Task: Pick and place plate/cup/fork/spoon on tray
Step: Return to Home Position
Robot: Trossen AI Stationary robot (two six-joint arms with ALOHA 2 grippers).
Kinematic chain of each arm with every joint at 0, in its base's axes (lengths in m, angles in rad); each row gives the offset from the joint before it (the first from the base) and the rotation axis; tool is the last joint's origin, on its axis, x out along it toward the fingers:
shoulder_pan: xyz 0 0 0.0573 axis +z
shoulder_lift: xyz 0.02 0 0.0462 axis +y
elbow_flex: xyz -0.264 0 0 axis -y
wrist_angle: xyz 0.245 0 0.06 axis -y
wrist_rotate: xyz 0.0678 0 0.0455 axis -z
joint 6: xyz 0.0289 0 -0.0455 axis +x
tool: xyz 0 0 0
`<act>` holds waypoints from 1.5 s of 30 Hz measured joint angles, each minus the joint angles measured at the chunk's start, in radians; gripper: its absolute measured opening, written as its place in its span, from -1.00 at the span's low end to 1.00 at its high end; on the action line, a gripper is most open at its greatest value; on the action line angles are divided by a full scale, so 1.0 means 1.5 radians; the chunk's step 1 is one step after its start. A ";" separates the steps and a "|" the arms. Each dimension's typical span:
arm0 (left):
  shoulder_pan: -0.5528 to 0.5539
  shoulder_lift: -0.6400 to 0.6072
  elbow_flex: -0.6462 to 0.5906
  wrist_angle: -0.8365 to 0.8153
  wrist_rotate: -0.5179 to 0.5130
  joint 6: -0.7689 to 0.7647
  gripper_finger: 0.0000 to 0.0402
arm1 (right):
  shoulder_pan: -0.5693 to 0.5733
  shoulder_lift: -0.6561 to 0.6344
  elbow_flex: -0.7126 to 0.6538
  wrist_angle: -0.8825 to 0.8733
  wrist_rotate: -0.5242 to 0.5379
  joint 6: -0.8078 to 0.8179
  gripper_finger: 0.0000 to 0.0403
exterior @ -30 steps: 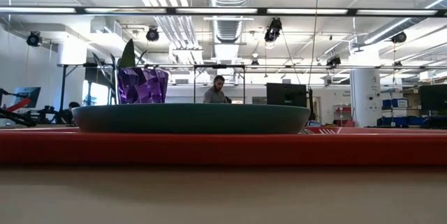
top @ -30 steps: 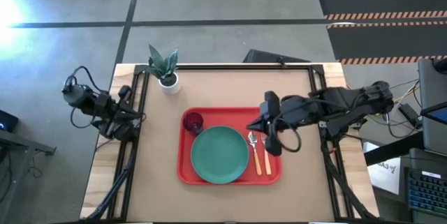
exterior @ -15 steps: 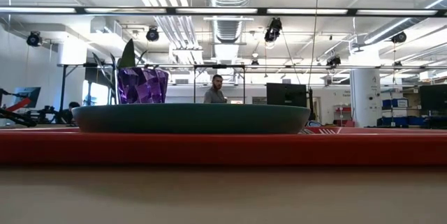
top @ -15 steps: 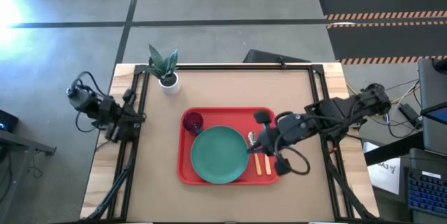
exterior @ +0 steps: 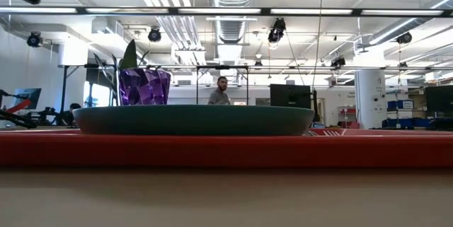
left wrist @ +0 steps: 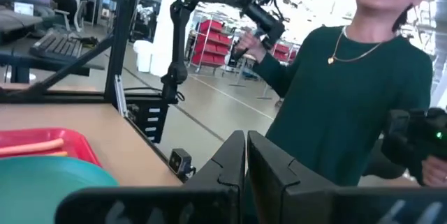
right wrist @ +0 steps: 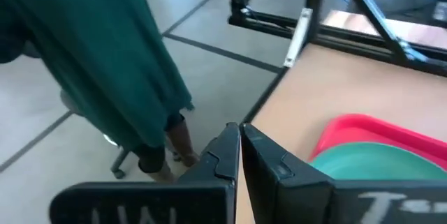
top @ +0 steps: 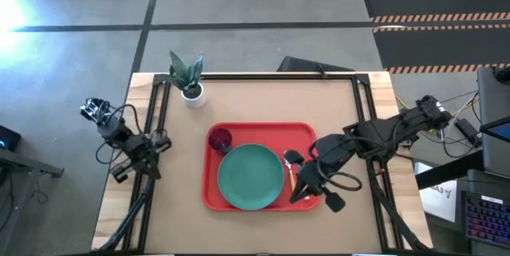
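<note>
Pretty sure this is the wrap-up step: everything is sitting on the big flat red plastic tray in the middle of the brown table, and the arms are heading home.

The round teal-green plate is lying in the tray's middle. The small dark purple translucent cup is standing just beside it at the far-left corner. The silver-bowled spoon is peeking out at the right end, and the orange-handled fork is mostly hiding under the right arm. The left wrist view is showing two orange handles on the tray, but I can't tell which is whose.

The right gripper is hanging over the tray's near-right corner with its fingers pressed together, holding nothing. The left gripper is over the table's left edge, fingers together and empty too.

Next, I'm guessing the right arm is going to fold straight back, since it's already well clear above the cutlery. A person in a green top is standing near the table, so it needs to swing out with care.
</note>
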 joint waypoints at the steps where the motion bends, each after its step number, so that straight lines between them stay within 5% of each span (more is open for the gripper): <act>1: 0.000 0.000 -0.004 0.005 -0.001 -0.005 -1.00 | 0.000 -0.011 -0.034 0.036 -0.011 0.000 -0.96; 8: 0.000 0.000 -0.017 0.025 -0.006 -0.002 -1.00 | 0.015 -0.160 -0.301 0.287 -0.027 0.069 -0.96; 20: 0.000 0.000 -0.030 0.039 -0.026 0.066 -1.00 | 0.037 -0.545 -0.650 0.409 -0.003 0.140 -0.96; 28: 0.000 0.000 -0.065 0.067 -0.071 0.077 -1.00 | 0.037 -0.702 -0.829 0.492 0.011 0.152 -0.96; 34: 0.000 0.000 -0.128 0.157 -0.072 0.073 -1.00 | 0.037 -0.788 -0.985 0.674 0.013 0.169 -0.96; 41: 0.000 0.002 -0.212 0.270 -0.081 -0.006 -1.00 | 0.037 -0.810 -0.999 0.668 -0.010 0.186 -0.96; 45: 0.001 0.000 -0.212 0.268 -0.118 0.052 -1.00 | 0.037 -0.811 -1.001 0.647 -0.010 0.178 -0.96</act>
